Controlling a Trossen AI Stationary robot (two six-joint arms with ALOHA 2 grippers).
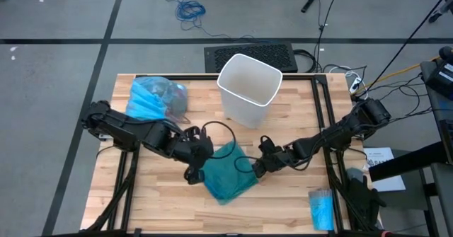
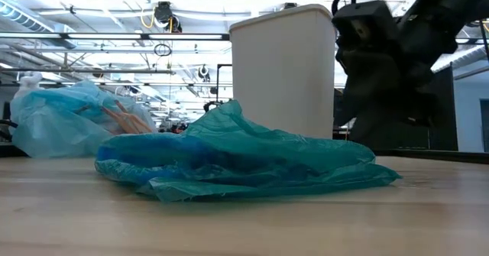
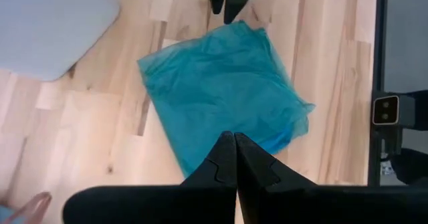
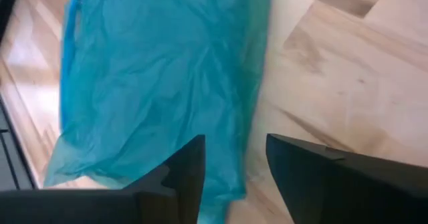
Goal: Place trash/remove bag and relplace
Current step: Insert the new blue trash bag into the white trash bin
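Both grippers over the teal-green plastic bag (image 1: 228, 172) lying flat on the wooden desk (image 1: 290, 201).
Left gripper (image 1: 191, 177): fingers pressed together high above the bag, gripping nothing. Right gripper (image 1: 255, 170): fingers spread over the bag's edge. The filled translucent sky-blue liner (image 1: 154, 99) lies beside the white plastic bin (image 1: 249, 88).

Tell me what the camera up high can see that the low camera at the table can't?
Only the high view shows the blue roll at the table's corner and the left gripper shut. Only the low view shows the ceiling lights and room behind. Both show the teal bag, the white bin, and the tied light-blue bag with brown scraps inside.
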